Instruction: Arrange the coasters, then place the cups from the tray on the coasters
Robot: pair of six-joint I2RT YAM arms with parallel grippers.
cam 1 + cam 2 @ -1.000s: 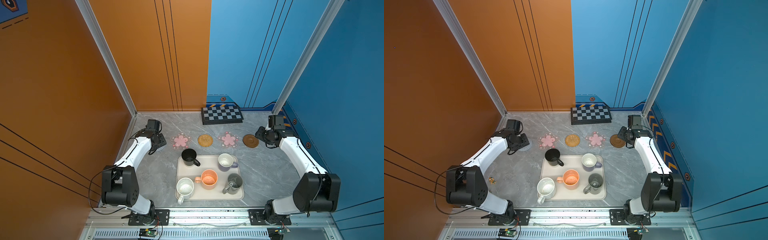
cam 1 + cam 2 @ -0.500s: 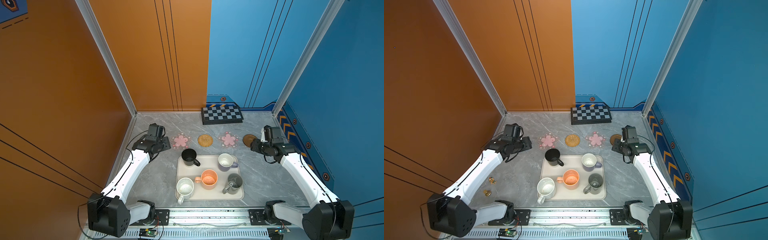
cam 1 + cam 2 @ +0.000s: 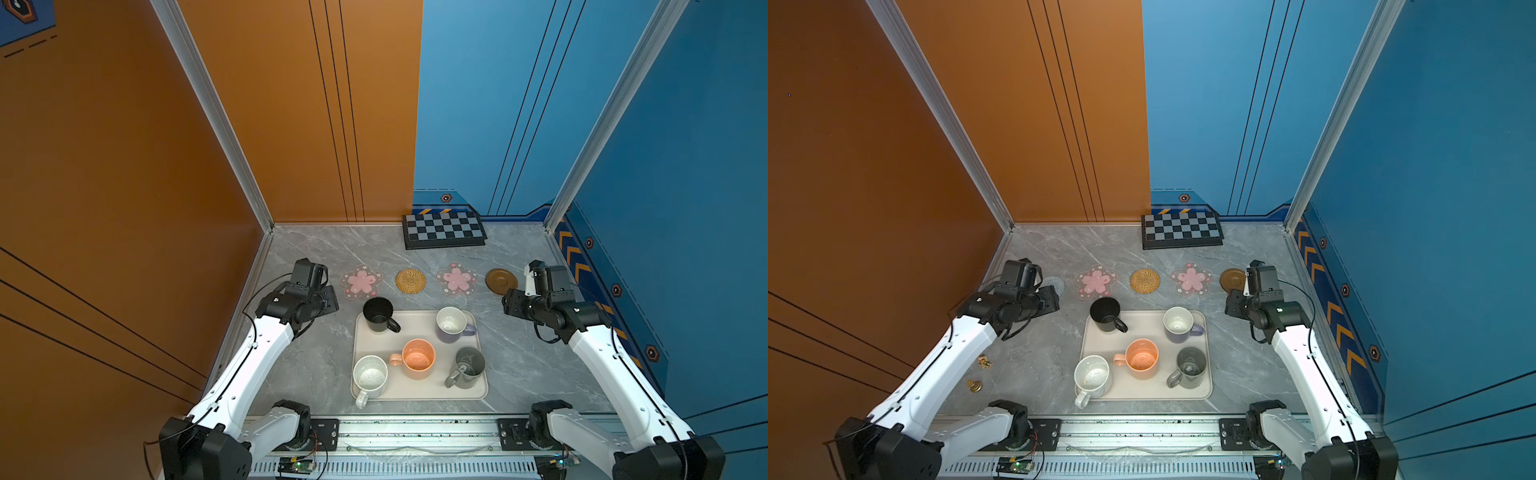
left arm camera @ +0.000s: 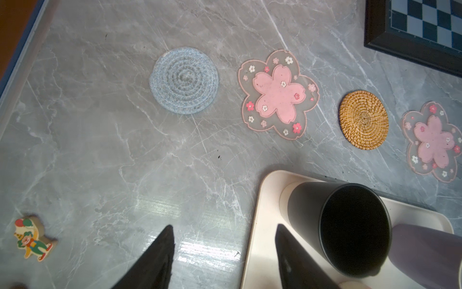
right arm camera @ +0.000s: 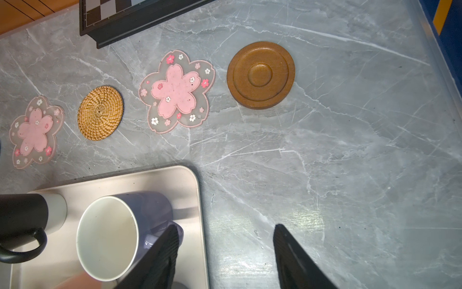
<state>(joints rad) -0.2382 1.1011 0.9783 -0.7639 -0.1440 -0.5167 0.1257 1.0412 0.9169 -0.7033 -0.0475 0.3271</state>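
Five coasters lie in a row behind the tray: grey-blue knitted, pink flower, woven straw, pink flower, brown wooden. On the tray stand the black cup, lavender cup, peach cup, grey cup and speckled white cup. My left gripper hangs open and empty over the tray's back left corner, beside the black cup. My right gripper is open and empty at the back right corner, one finger by the lavender cup's handle.
A black-and-grey checkered board lies against the back wall. A small clown figure and a brass piece sit on the marble floor near the left wall. Side walls stand close to both arms.
Both grippers have pulled back from the ends of the coaster row toward the tray's back corners, and their jaws have spread wider.
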